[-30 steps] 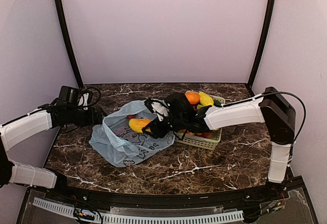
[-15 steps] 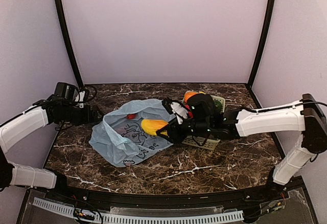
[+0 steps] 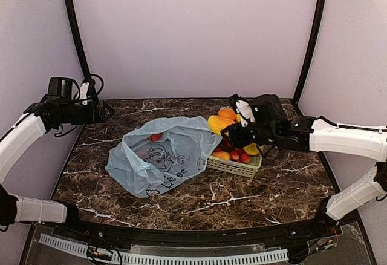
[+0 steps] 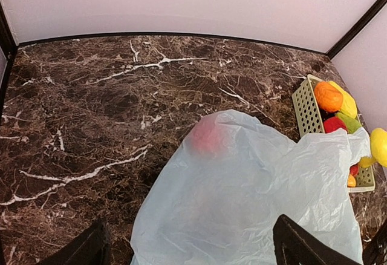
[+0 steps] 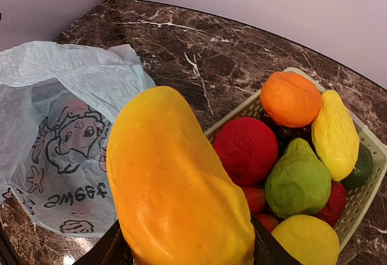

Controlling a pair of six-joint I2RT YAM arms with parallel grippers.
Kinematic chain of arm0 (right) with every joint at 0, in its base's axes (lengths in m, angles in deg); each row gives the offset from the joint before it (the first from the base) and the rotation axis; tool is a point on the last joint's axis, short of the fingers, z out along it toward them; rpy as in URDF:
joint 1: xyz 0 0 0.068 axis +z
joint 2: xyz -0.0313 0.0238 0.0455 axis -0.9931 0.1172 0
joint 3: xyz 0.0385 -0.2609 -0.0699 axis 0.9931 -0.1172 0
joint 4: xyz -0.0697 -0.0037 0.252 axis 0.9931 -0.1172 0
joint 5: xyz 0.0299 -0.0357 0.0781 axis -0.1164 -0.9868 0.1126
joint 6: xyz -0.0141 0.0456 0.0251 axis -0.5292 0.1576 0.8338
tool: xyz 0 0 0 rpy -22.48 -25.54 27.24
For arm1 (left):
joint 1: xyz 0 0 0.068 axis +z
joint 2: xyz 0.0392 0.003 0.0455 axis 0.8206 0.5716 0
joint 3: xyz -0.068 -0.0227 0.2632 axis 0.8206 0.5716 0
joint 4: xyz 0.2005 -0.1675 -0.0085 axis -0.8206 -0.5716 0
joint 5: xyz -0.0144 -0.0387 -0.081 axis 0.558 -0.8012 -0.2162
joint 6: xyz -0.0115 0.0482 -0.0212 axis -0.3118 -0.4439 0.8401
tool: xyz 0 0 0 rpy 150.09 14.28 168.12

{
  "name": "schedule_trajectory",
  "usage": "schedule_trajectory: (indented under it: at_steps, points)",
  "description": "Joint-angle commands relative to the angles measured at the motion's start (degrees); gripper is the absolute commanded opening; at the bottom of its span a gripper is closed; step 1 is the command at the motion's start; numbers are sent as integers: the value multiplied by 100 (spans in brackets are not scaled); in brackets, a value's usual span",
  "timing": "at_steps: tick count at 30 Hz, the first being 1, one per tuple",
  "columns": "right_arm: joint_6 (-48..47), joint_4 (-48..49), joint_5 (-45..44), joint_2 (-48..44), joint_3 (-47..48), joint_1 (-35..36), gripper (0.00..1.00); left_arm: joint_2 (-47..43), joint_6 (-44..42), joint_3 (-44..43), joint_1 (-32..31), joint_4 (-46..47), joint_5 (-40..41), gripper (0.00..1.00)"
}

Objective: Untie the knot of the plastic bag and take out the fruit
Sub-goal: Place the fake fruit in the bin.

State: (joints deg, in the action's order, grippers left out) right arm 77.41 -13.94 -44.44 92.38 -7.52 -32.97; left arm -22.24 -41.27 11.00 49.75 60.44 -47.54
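So we're well past the fiddly part here: the plastic bag point(image 3: 157, 159) lies slack on the desk point(image 3: 278, 186) just left of the pale green basket point(image 3: 237, 168) with its mouth gaping. We can't spot any knot on it, so we reckon the untying is done. Our right tool point(image 5: 188, 248) is clamped on the orange-yellow mango point(image 5: 175, 180), which hangs above the basket's bag-side edge, clear of the bag. To us it looks about ready to go in with the orange point(image 5: 291, 98), the lemon point(image 5: 335, 135) and the rest. Our left tool point(image 4: 190, 250) is spread wide with nothing in it, up over the far left of the desk, looking down on the bag. What's left, as far as we can tell, is one reddish fruit point(image 4: 205, 137) showing through the film at the bag's far end. Whether anything else is hiding under the folds, we can't tell
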Motion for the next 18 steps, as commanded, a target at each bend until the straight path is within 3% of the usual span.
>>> schedule_trajectory:
  at_steps: [1, 11, 18]
  points:
    - [310, -911, -526, -172, 81, -215, 12, -95, -458, 380, 27, 274, -382, 92]
    - [968, -1570, -416, -210, -252, -267, 12, -82, -852, 869, 20, 419, 63, 92]
    - [995, -1666, -493, 361, -55, -254, 10, -141, -890, 950, 27, 358, 121, 92]
